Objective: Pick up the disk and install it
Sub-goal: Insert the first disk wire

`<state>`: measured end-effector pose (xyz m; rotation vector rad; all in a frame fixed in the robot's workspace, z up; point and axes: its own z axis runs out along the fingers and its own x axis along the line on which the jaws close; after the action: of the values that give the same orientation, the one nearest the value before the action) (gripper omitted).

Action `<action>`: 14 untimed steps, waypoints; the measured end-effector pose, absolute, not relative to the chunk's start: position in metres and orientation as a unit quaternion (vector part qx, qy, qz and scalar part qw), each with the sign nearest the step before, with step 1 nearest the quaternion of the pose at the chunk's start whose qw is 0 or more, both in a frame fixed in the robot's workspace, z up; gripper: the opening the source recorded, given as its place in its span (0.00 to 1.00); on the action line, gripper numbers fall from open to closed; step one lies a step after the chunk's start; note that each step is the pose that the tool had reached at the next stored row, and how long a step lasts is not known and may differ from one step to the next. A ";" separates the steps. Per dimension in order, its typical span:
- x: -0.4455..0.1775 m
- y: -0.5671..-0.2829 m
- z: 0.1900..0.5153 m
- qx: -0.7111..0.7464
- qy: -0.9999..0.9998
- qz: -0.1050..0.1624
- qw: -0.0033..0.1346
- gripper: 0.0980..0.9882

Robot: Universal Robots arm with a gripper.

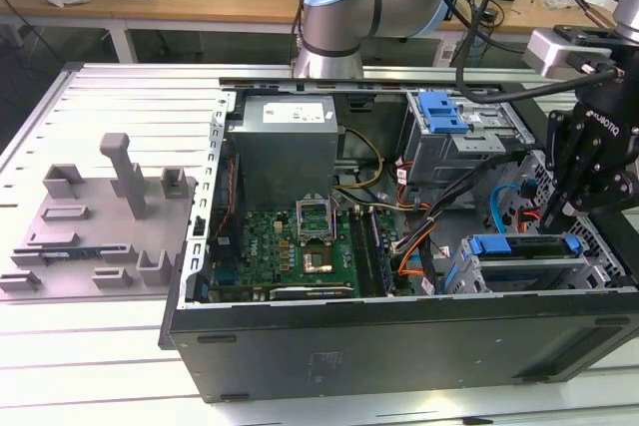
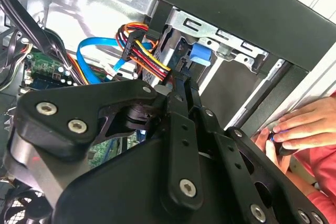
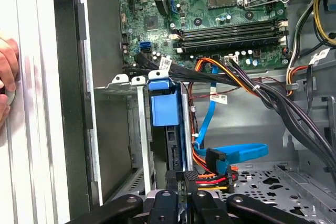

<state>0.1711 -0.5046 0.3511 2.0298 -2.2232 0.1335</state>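
Note:
The disk [image 1: 524, 246], a silver drive in a bright blue carrier, sits in the drive bay at the front corner of the open computer case, on the exterior view's right. In the first wrist view the disk [image 3: 165, 109] stands on edge between the bay's metal rails, its blue carrier end toward the motherboard. My black gripper [image 1: 551, 214] hangs over the disk's cable-side end. Its fingers are nearly closed in both wrist views, most likely with something between them. Whether the tips touch the disk I cannot tell.
A blue data cable [image 3: 210, 129] and coloured power wires [image 3: 210, 174] lie beside the bay. A person's hands hold a small dark object beside the case. The grey power supply [image 1: 285, 147], motherboard [image 1: 300, 246] and a blue latch [image 1: 442, 110] lie farther in. A grey fixture [image 1: 110, 207] stands at the left.

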 end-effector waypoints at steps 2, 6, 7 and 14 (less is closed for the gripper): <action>0.171 -0.505 0.351 0.672 -0.736 0.044 0.064 0.07; 0.171 -0.504 0.351 0.666 -0.742 0.044 0.064 0.07; 0.171 -0.504 0.351 0.664 -0.744 0.043 0.065 0.07; 0.175 -0.503 0.351 0.661 -0.747 0.043 0.065 0.07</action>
<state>0.1753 -0.5033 0.3511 1.9944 -2.2535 0.1303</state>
